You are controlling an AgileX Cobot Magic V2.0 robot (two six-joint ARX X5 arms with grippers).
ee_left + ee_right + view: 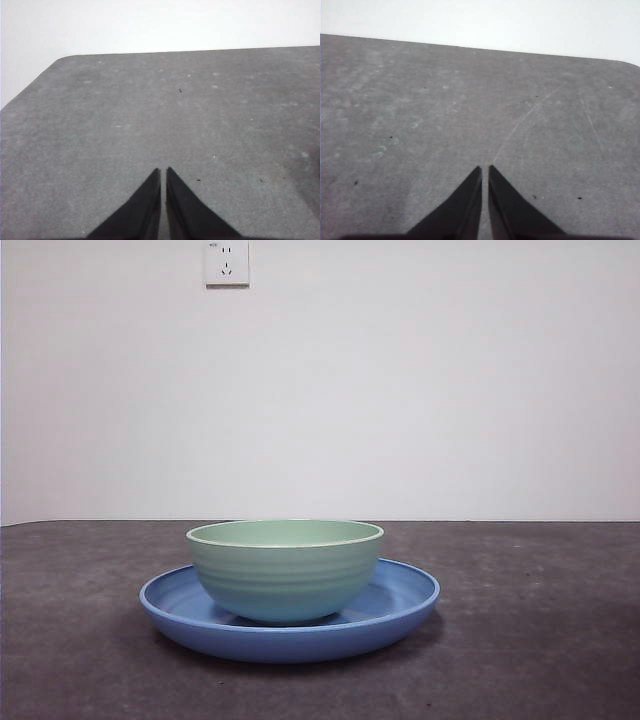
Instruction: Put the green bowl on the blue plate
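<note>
Bowl [286, 570]: pale mint green, faint ridges outside, lighter rim, sitting upright inside plate [405, 602], near plate's middle. Plate: glossy blue, wide, shallow, sloping rim, lying flat on table [540, 660].

Left gripper [163, 170]: jaws pressing together, clenched on nothing, hanging over bare table. Right gripper [485, 168]: same, jaws clenched, gripping nothing.

Front view showing bowl, plate, wall socket [227, 262]; neither arm showing there. Wrist views showing only grey tabletop and white wall, no bowl or plate.
</note>
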